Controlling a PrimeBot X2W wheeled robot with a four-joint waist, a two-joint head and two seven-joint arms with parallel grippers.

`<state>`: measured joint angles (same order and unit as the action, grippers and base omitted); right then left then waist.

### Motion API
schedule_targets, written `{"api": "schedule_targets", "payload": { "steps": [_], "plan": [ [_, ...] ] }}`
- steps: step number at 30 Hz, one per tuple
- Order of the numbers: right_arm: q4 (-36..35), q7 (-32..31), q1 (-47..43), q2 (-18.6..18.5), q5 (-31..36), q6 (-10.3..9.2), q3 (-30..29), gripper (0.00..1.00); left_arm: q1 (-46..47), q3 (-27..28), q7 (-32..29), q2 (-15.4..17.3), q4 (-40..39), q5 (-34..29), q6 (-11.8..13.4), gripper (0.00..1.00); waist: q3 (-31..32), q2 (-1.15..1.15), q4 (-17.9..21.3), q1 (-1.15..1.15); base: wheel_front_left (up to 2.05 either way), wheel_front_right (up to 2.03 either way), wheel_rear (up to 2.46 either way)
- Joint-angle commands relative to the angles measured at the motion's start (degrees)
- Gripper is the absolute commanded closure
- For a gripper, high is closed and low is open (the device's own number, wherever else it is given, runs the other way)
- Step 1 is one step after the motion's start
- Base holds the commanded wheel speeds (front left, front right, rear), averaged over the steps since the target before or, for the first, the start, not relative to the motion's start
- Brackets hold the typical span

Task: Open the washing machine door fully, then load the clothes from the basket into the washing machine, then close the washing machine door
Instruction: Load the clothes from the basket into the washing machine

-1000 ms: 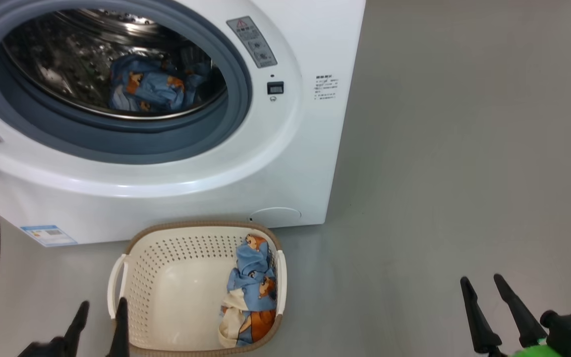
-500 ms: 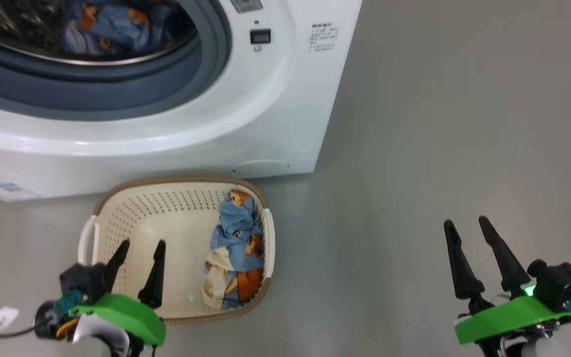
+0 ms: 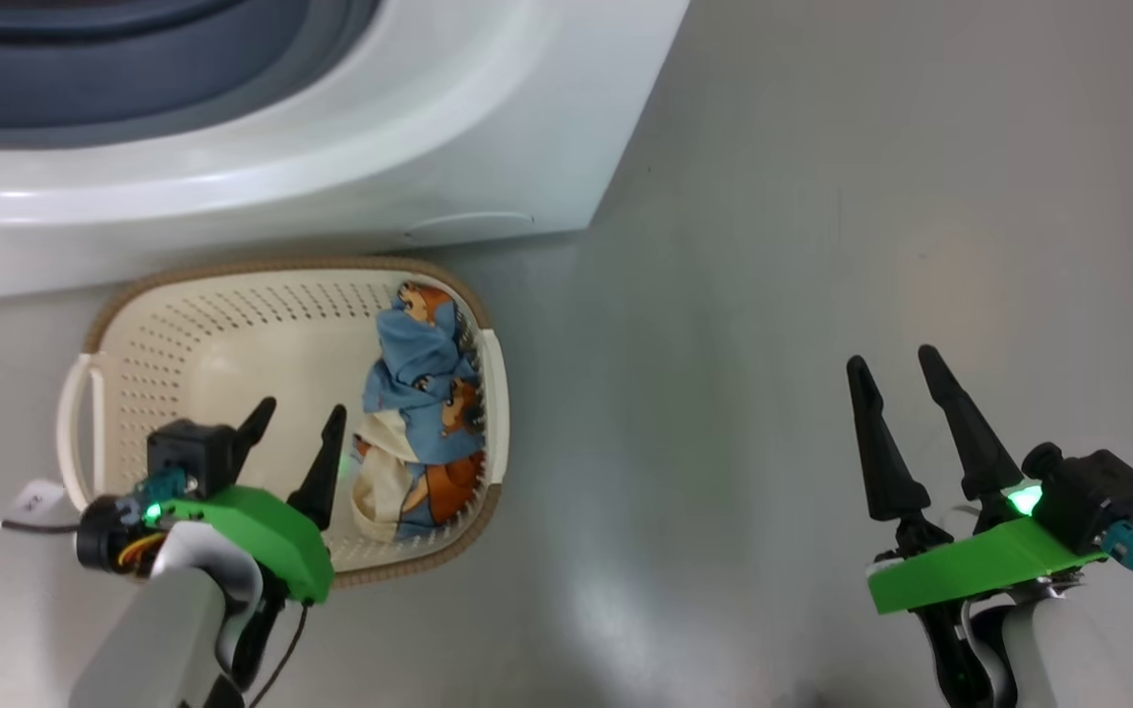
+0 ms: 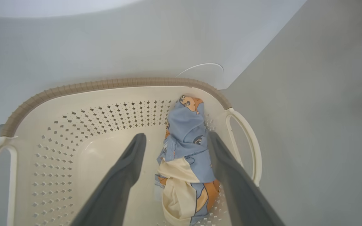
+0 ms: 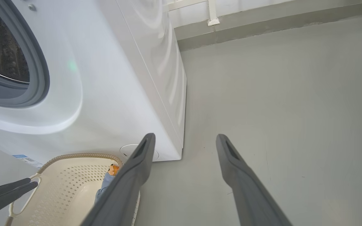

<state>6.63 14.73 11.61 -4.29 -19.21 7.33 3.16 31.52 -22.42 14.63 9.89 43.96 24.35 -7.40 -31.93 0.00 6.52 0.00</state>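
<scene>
Clothes (image 4: 187,147) lie at the basket (image 4: 105,84)'s right end, just beyond the left jaws, spread wide and empty.

A smooth grey floor (image 3: 822,197) shows soft glare from the light; a grey skirting (image 5: 278,23) runs beneath a white wall (image 5: 262,3).
</scene>
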Motion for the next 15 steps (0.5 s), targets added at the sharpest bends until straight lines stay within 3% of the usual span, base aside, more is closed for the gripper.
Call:
{"api": "schedule_targets", "payload": {
  "steps": [1,15],
  "plan": [
    [-1.5,0.3,0.3,0.2,0.7,0.16,1.6,0.00,1.2,0.7,0.4,1.9,0.1,1.0,-0.1,0.00,-3.4,0.00,1.7,0.00,0.00,0.00,0.00],
    [-2.7,0.3,4.0,1.2,0.9,0.16,3.7,0.00,11.6,-12.7,0.4,5.0,7.0,8.8,-0.1,0.00,-11.3,0.00,4.2,0.00,0.00,0.00,0.00]
  ]
}}
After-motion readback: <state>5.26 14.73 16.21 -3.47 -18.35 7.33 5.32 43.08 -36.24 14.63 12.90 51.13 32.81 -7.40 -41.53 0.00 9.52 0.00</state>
